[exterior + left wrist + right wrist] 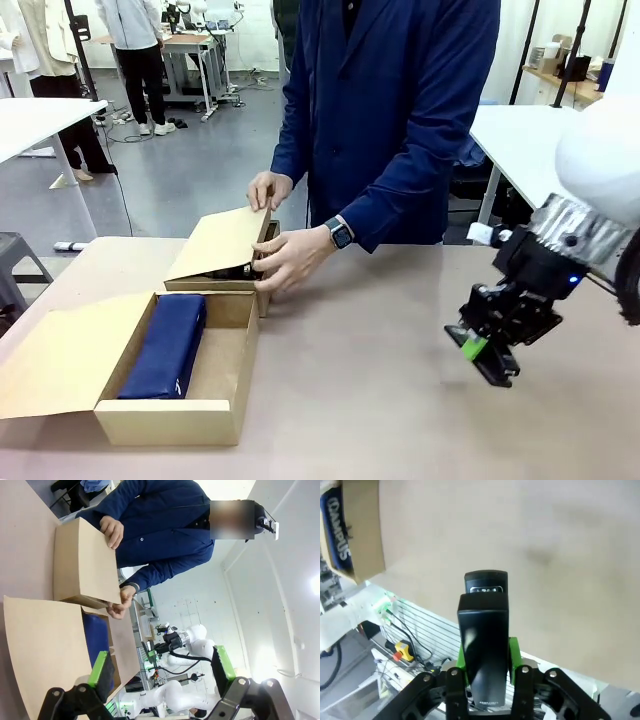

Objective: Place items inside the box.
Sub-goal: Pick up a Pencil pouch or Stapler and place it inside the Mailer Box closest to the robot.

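A navy fabric pouch point(165, 345) lies in the open near box point(170, 420) at the table's left, and it also appears as the pouch point(95, 632) and the pouch point(337, 535). Above the bare table on the right hovers my right gripper point(482, 355), well clear of both boxes. In the right wrist view the gripper point(485, 655) is shut on a black stapler point(484, 630), which stands up between the green pads. My left gripper point(162, 667) is open with nothing between its fingers and looks across the near box.
Behind the near box a person in a blue jacket holds the flap of a second cardboard box point(222, 245) with both hands point(290, 258). Something dark shows under that flap. The near box's lid point(60, 355) lies open to the left.
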